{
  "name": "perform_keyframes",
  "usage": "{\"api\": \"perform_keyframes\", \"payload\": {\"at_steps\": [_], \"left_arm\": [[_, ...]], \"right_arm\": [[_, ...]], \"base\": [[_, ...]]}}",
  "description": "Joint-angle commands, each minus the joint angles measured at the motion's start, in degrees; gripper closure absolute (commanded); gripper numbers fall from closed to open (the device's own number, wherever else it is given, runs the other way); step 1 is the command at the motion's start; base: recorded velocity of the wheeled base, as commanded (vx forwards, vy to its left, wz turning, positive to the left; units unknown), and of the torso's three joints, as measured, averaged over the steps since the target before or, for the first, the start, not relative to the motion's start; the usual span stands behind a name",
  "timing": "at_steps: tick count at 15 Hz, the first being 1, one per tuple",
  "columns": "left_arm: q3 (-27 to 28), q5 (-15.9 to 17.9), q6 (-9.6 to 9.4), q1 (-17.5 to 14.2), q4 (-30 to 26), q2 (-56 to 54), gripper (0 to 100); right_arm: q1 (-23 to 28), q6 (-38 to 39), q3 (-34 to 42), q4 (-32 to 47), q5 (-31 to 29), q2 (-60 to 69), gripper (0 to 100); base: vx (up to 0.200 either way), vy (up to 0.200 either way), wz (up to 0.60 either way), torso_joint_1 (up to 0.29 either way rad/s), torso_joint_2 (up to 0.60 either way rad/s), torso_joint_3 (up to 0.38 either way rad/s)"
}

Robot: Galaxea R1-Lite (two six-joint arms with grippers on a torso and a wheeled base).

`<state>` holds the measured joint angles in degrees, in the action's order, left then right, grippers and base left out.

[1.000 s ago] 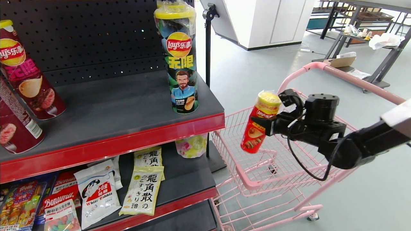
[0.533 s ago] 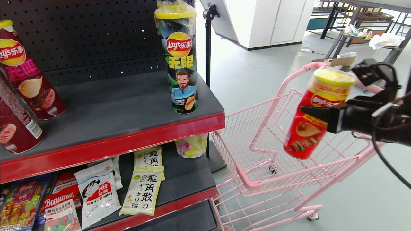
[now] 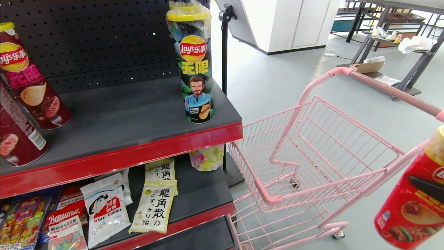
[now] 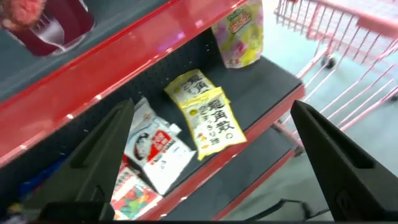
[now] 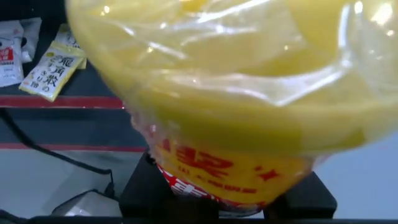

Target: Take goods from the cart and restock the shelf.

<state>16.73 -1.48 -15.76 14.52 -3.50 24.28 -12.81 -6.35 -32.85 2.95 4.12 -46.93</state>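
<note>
My right gripper (image 5: 227,202) is shut on a red chip can (image 3: 412,208) with a yellow lid (image 5: 236,87), held to the right of the pink cart (image 3: 314,158). One black finger (image 3: 428,184) crosses the can's side. On the grey upper shelf (image 3: 131,114) stand a blue-green chip can (image 3: 195,69) at the right end and two dark red cans (image 3: 33,83) at the left. My left gripper (image 4: 211,155) is open in front of the lower shelf, facing snack bags (image 4: 208,118).
The lower shelf (image 3: 204,194) holds several snack bags, white (image 3: 105,208) and yellow (image 3: 154,205). A black pole (image 3: 224,69) stands between shelf and cart. Tables and a white cabinet stand far behind across open grey floor.
My right gripper has carried the red can from over the cart's basket to the right and closer to the camera, down to the lower right edge of the head view.
</note>
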Motion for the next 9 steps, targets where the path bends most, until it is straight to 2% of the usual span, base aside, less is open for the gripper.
{"api": "perform_keyframes", "payload": {"at_steps": [1, 3, 8, 9], "left_arm": [[-0.03, -0.81, -0.32, -0.1, -0.02, 0.5, 0], [-0.2, -3.53, -0.41, -0.19, -0.19, 0.5, 0], [-0.38, -3.89, -0.41, -0.19, -0.19, 0.15, 0], [-0.73, -3.8, -0.59, -0.1, -0.19, -0.03, 0]], "right_arm": [[0.42, -0.86, 0.25, 0.13, 0.01, 4.04, 100], [0.42, -1.3, 0.16, 0.13, 0.1, 4.04, 100], [0.42, -1.3, 0.25, 0.13, 0.1, 3.69, 100], [0.42, -1.3, 0.51, 0.13, 0.1, 3.87, 100]], "base": [[0.0, 0.0, 0.0, 0.0, 0.0, 0.0], [0.0, 0.0, 0.0, 0.0, 0.0, 0.0], [-0.2, 0.0, 0.0, 0.003, 0.0, 0.0], [0.0, 0.0, 0.0, 0.0, 0.0, 0.0]]}}
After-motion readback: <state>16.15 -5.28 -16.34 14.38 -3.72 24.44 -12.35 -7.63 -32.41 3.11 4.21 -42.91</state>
